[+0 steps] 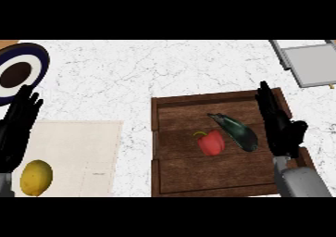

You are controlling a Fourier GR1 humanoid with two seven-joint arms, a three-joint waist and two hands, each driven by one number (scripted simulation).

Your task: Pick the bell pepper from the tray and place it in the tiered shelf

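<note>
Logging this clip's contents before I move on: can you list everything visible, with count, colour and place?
bell pepper: 1, red, in the tray, centre
eggplant: 1, dark green-black, in the tray, right of the pepper
tray: 1, brown wood, centre-right
lemon: 1, yellow, lower left
mat: 1, beige, left
plate: 1, dark blue and white, upper left
tiered shelf: 1, grey, upper right
counter: white marble
left hand: black, open, left edge
right hand: black, open, over the tray's right side

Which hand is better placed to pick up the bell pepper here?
Right. The right hand hangs open over the wooden tray, just beyond the eggplant from the red bell pepper. The left hand rests far off at the left edge.
</note>
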